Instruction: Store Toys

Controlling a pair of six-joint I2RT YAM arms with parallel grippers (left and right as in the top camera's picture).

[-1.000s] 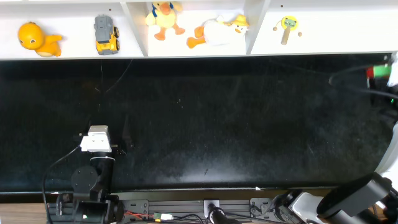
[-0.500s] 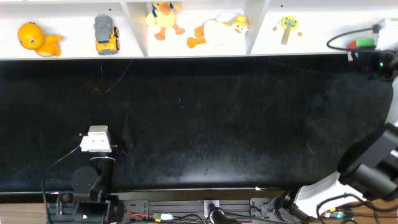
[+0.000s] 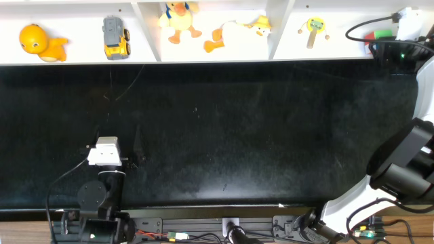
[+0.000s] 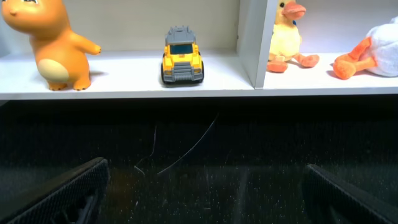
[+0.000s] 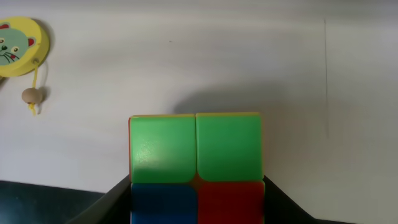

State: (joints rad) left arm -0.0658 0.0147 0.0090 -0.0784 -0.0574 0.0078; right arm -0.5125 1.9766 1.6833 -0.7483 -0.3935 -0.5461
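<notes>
The plastic puzzle cube with green, blue and red square tiles (image 5: 196,165) is clamped by the right gripper (image 5: 196,205) over the white shelf (image 5: 186,68), at 2 o'clock of the black table (image 3: 237,135). A yellow round rattle (image 5: 18,40) lies at 9 o'clock from it. The left gripper (image 4: 205,193), at 8 o'clock, is spread wide and holds nothing.

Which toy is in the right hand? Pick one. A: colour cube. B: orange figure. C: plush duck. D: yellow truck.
A: the right hand is shut on the cube, whose green, blue and red tiles show against the white shelf.
</notes>
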